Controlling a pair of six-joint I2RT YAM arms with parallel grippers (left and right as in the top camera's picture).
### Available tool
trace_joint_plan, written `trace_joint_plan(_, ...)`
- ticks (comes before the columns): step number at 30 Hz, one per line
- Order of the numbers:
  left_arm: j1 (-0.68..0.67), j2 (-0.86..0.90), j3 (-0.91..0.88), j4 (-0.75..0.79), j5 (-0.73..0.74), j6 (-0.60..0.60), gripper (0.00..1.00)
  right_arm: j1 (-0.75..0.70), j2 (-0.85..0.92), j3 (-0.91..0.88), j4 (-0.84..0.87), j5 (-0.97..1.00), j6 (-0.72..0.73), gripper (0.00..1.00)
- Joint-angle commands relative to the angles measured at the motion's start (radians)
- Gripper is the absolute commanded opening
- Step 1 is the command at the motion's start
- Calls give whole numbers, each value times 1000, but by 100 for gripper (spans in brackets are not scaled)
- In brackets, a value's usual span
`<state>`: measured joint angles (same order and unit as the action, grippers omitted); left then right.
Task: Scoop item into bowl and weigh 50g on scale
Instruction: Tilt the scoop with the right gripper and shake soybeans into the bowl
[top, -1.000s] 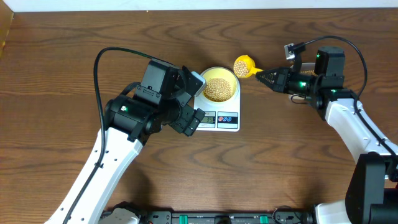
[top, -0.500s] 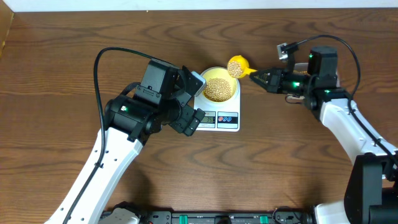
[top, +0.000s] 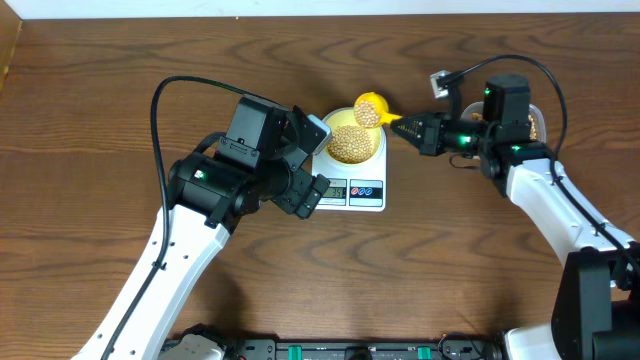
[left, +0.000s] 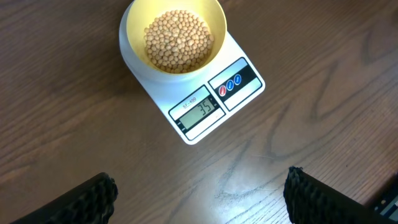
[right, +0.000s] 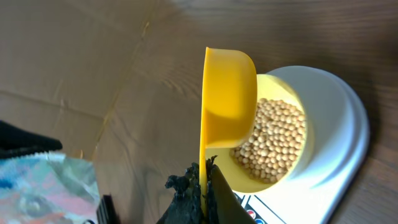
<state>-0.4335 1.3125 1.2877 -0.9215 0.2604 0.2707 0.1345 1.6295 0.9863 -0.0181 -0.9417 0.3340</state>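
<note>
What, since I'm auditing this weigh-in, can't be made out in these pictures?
- Overhead: the scale model name is too small to read.
- Right wrist: the scoop hides its own contents behind its wall.
- Left wrist: the left gripper fingers are cut off by the bottom edge.

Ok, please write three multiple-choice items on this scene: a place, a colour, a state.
1. Relative to the white flat digital scale, the small round pale-yellow bowl of tan beans is: A beside; B on top; C under.
2. What colour is the plastic scoop? A red; B bright yellow; C green.
3. The right gripper is: A wide open; B shut on the bowl's rim; C shut on the scoop's handle.
Answers: B, the scale shows beneath the bowl; B, plainly yellow; C, it pinches the handle.
</note>
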Motion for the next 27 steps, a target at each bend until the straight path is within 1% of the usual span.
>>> trace_joint_plan(1, 3, -9, -2, -5, 5, 17, 88, 22, 9, -2, 3, -2, -90, 1)
trace_joint_plan(10, 3, -9, -2, -5, 5, 17, 88, 31, 9, -2, 4, -3, -138, 1)
trace_joint_plan(15, 3, -9, -2, -5, 5, 17, 88, 31, 9, -2, 4, -3, -220, 1)
trace_joint_plan(20, 3, -9, -2, -5, 5, 17, 88, 31, 9, -2, 7, -3, -259, 1)
trace_joint_plan(24, 3, -9, -2, -5, 5, 17, 88, 31, 9, -2, 6, -3, -334, 1)
trace_joint_plan(27, 3, -9, -2, -5, 5, 17, 88, 31, 9, -2, 7, -3, -363, 1)
